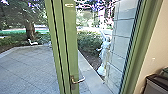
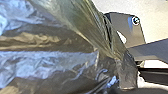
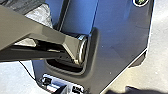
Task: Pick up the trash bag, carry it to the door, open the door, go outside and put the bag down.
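A: Where is the trash bag (image 2: 50, 37), please?
B: It is at the left gripper (image 2: 126, 72), in the left wrist view. The folds run together there into a tight gather, so I judge that this gripper is closed on the bag.
A: And the right gripper?
B: About it I cannot tell, neither open nor closed.
A: What could go wrong from here?
B: First, the grip. The plastic is thin and wrinkled; if the bag is heavy and swings while an arm works at the door (image 1: 70, 45), the gathered part could slip or tear.
A: And the door handle (image 1: 78, 80)?
B: It is a lever, quite low in the head view. If the gripper comes to it from a bad angle, it may slide off the lever – then the door does not move. I cannot say if the latch is free now.
A: Is there other danger?
B: Yes, the passage. The full bag could catch on the handle or rub on the green frame (image 1: 145, 45), because it is bulky. Also the dark bin (image 1: 155, 85) stands near the wall – a wide turn might strike it.
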Tool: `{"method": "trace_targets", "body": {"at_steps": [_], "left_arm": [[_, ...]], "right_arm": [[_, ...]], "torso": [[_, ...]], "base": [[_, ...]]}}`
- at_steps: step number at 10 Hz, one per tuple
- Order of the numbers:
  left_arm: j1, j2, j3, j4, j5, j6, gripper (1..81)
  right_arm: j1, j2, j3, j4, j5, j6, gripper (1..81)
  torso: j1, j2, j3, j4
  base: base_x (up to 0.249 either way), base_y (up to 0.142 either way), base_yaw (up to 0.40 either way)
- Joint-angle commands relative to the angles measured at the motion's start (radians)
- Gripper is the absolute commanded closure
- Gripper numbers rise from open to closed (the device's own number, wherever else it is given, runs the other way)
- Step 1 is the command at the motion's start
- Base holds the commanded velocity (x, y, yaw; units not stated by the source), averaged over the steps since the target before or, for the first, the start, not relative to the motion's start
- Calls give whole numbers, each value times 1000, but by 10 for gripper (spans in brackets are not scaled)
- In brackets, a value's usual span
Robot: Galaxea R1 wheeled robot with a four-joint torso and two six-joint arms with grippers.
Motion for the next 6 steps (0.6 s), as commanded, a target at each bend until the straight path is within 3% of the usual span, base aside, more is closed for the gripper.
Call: {"method": "trace_targets", "body": {"at_steps": [1,6], "left_arm": [[-45,1,7,13,65,9,811],[-38,-25,43,17,56,11,811]], "right_arm": [[37,2,2,-8,-56,-2,10],[24,-18,17,-3,-50,-2,10]], "torso": [[0,0,0,0],[0,0,0,0]], "base": [[0,0,245],[0,0,306]]}}
